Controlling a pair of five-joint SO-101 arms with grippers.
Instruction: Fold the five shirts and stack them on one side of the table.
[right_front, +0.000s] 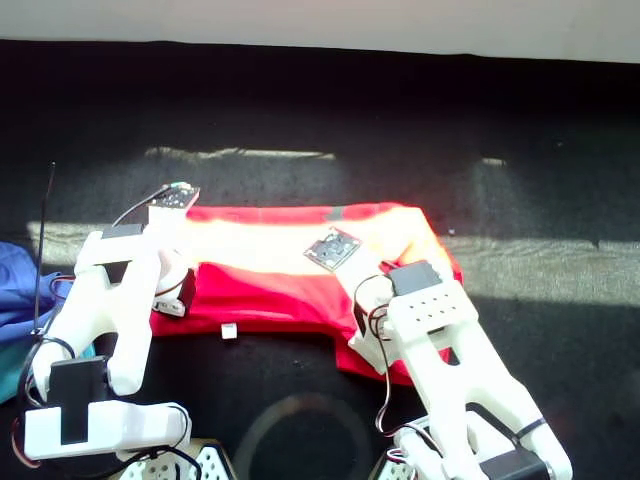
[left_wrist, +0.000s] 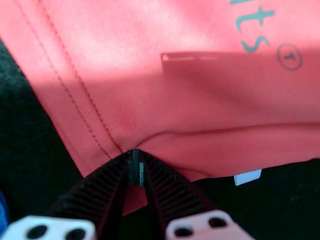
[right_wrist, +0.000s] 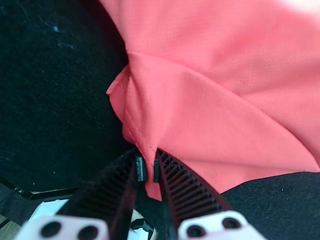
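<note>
Partly folded, the red shirt (right_front: 270, 292) lies sunlit.

Light: hard sun in bands across the dark table (right_front: 520, 262), the rest dim | Glare: far half of the red shirt (right_front: 270, 290) bleached near white (high view) | Shadow: straight-edged dark block over the cloth, left wrist view | Right wrist view: cloth evenly lit, tabletop black

1. My left arm (right_front: 110, 300) and right arm (right_front: 450, 340) hide parts of the red shirt (right_front: 270, 285).
2. The blue cloth (right_front: 14, 290) is cut off at the picture's side.
3. The shirt's teal letters (left_wrist: 250, 22) run off the edge.
</note>
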